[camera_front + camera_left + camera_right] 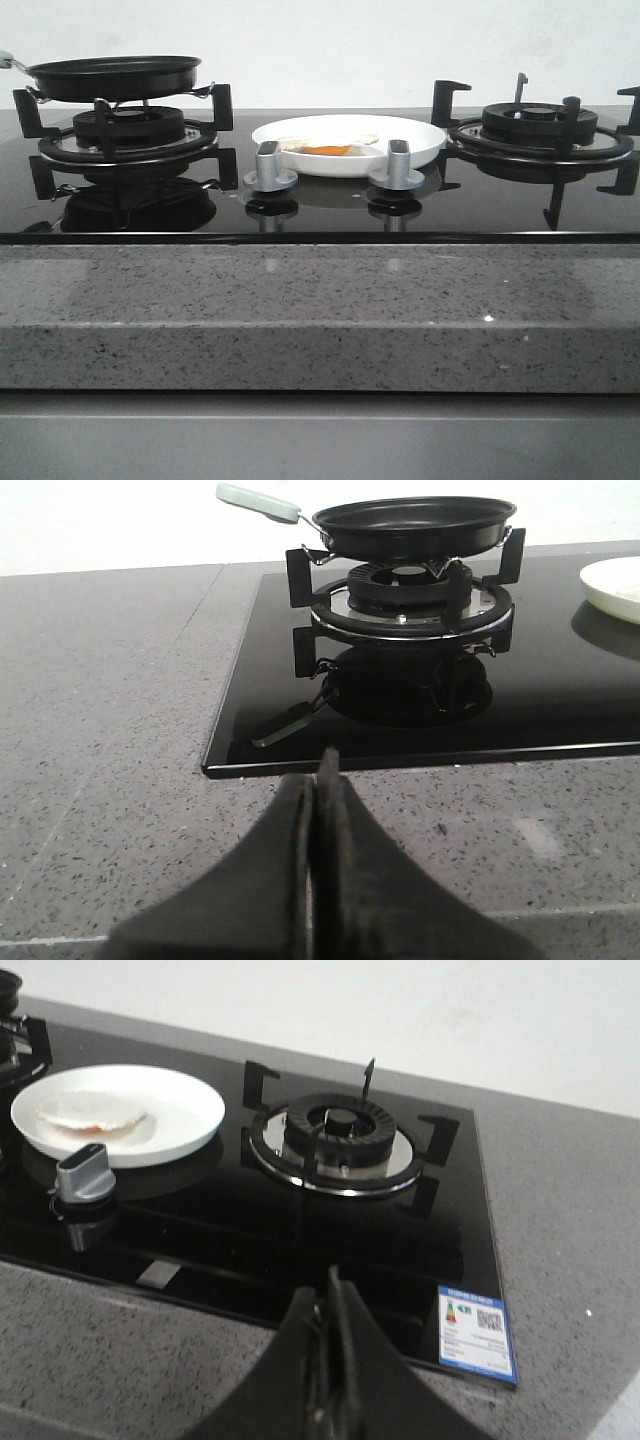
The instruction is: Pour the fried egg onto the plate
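The fried egg point(325, 147) point(92, 1117), cream-white with an orange yolk, lies on the white plate point(420, 140) point(180, 1110) in the middle of the hob. The plate's edge point(615, 585) also shows in the left wrist view. A small black frying pan point(115, 75) point(415, 522) with a pale green handle point(255, 500) sits on the left burner; no egg shows in it. My left gripper point(318, 780) is shut with nothing in it, over the stone counter in front of the hob's left corner. My right gripper point(325, 1295) is shut and empty, near the hob's front right edge. Neither arm appears in the front view.
The black glass hob point(320, 215) has two silver knobs point(268, 168) point(398, 166) in front of the plate and a bare right burner point(540, 125) point(340, 1135). A blue-edged label point(478, 1332) sits on its front right corner. A speckled grey counter point(320, 310) surrounds it.
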You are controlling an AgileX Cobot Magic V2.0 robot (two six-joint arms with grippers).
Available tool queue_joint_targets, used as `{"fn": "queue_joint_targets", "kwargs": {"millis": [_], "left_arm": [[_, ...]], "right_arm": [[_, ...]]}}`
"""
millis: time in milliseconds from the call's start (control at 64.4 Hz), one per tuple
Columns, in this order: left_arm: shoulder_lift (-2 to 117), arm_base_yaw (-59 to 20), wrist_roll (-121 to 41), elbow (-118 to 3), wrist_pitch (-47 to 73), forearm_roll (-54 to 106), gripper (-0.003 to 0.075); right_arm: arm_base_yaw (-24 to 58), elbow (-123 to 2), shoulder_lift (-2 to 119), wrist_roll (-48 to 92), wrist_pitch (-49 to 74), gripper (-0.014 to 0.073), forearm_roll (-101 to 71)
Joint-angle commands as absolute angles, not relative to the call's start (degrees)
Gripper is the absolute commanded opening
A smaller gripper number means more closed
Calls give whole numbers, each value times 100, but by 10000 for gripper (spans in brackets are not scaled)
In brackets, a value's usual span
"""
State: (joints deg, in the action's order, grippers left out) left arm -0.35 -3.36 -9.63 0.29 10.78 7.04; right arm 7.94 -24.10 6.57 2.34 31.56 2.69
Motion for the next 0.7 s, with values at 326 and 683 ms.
{"fn": "queue_joint_targets", "kwargs": {"millis": [326, 683], "left_arm": [[-128, -324, -906, 62, 569, 761, -19], [-128, -324, -906, 62, 569, 761, -19]], "right_arm": [[298, -136, 50, 244, 237, -67, -504], [253, 128, -169, 244, 657, -67, -618]]}}
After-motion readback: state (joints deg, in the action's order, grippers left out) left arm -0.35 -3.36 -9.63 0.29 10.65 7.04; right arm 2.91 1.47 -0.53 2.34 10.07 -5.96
